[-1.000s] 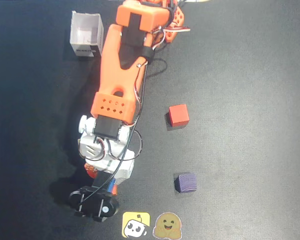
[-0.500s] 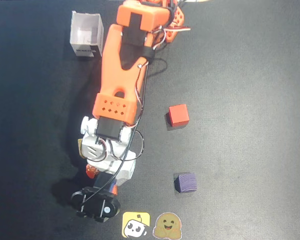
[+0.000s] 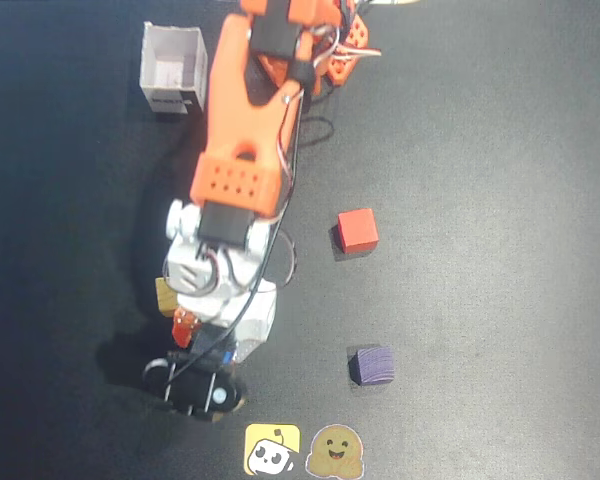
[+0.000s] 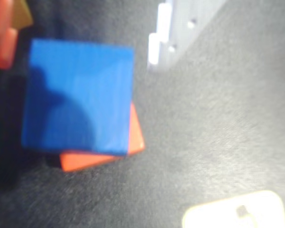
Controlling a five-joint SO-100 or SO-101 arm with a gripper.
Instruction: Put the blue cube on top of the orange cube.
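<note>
Blue cube (image 4: 78, 97) sits on orange cube (image 4: 135, 137) in wrist view, twisted a bit, orange corner poking out; fingers (image 4: 85, 28) straddle blue, grip can't tell; red cube (image 3: 357, 230) & purple cube (image 3: 371, 365) apart on bench (image 3: 500, 150).

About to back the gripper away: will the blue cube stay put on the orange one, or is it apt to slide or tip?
Probably stays: in the wrist view the blue cube lies flat over most of the orange cube. It sits twisted, though, with orange showing along the bottom and right edges, so a nudge could shift it. Its faces look matte, so likely not slippery, and it seems rigid.
</note>
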